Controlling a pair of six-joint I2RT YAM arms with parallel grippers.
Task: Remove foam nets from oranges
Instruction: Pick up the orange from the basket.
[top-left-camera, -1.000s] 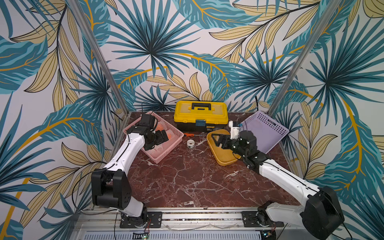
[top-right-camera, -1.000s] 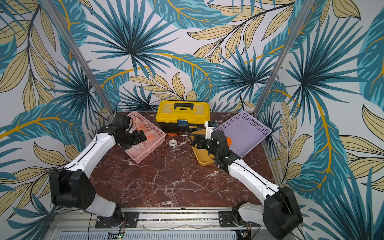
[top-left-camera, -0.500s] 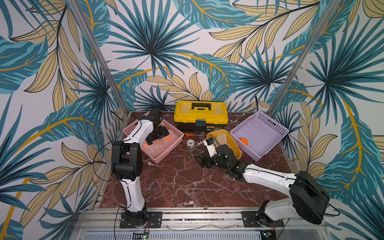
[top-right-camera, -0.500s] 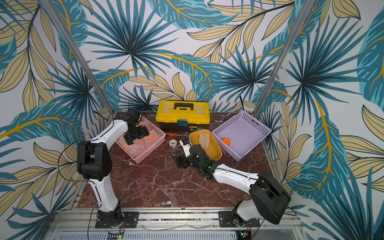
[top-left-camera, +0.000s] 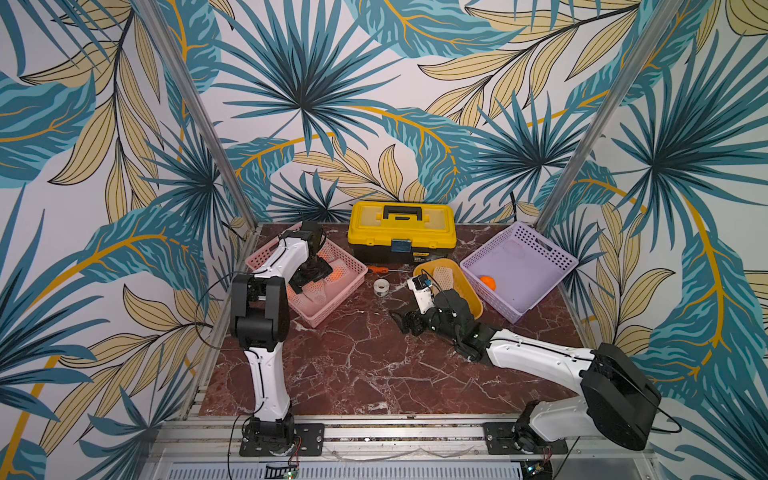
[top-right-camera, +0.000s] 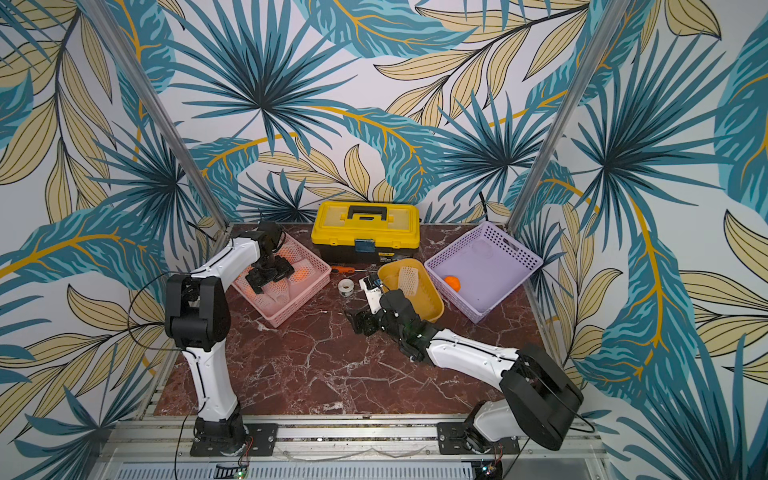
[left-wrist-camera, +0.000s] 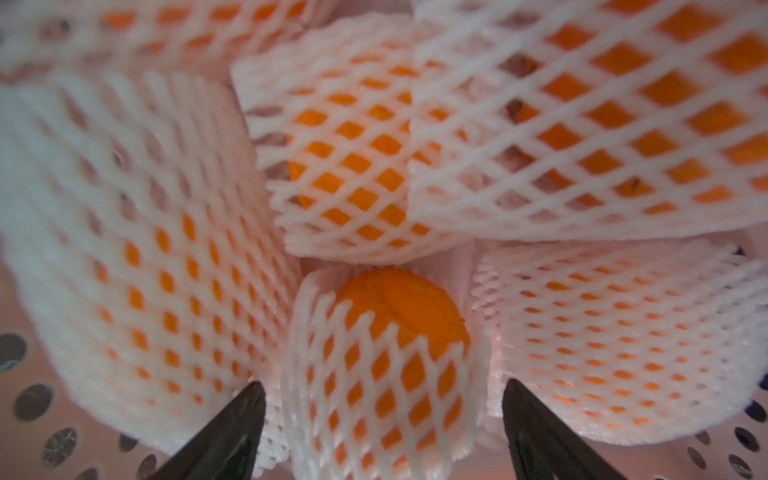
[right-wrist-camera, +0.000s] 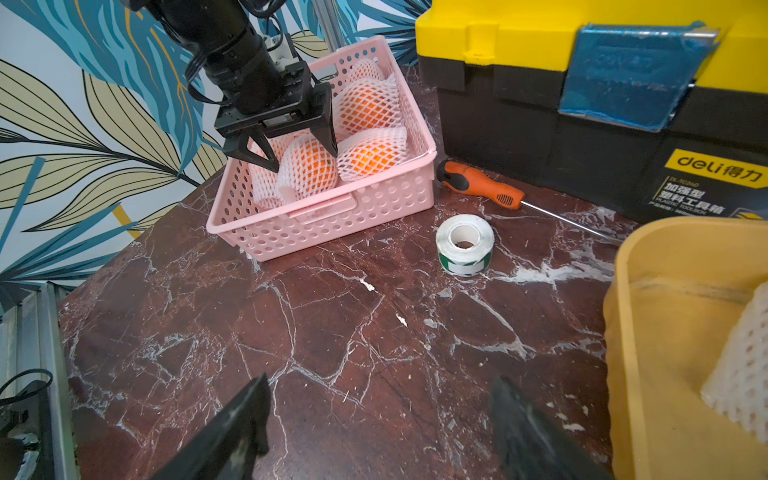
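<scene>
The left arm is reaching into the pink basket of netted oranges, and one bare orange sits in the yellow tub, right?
Not quite: the bare orange lies in the purple basket, as both top views show. The yellow tub holds an empty foam net. The rest is right.

I counted six netted oranges (left-wrist-camera: 374, 374) in one pink basket (top-left-camera: 328, 309) at the far left. One bare orange (top-left-camera: 487, 282) lay in one purple basket (top-left-camera: 536, 249) at the far right. There was one empty foam net (top-left-camera: 444, 275) in one yellow tub (top-left-camera: 467, 286), one toolbox (top-left-camera: 402, 232), one screwdriver (top-left-camera: 380, 270) and one tape roll (top-left-camera: 380, 287).
</scene>
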